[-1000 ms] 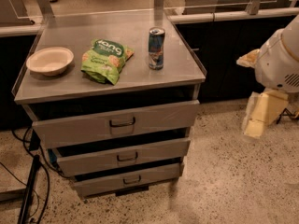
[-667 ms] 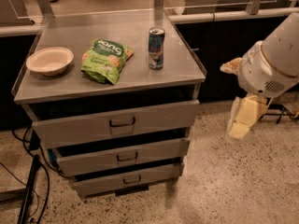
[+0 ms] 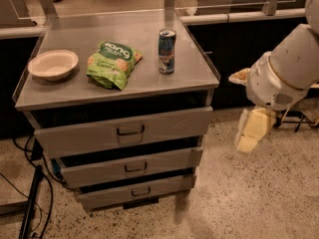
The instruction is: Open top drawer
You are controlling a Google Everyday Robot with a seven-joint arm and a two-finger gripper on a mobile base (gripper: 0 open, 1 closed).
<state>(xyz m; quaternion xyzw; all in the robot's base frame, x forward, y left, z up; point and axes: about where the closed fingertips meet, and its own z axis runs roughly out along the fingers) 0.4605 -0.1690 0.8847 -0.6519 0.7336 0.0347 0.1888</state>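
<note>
Sitting on the cabinet [image 3: 149, 86] top toward 10 o'clock are a bowl [image 3: 53, 64], a chip bag [image 3: 112, 63] and a can [image 3: 166, 51]. Below them the top drawer [image 3: 79, 137] faces 6 o'clock, its long axis running 9 to 3, with its handle [image 3: 130, 131] central. It looks barely ajar at most, so I judge the pull not yet done. At 3 o'clock the gripper [image 3: 251, 129] hangs well apart from the handle, fully open.
</note>
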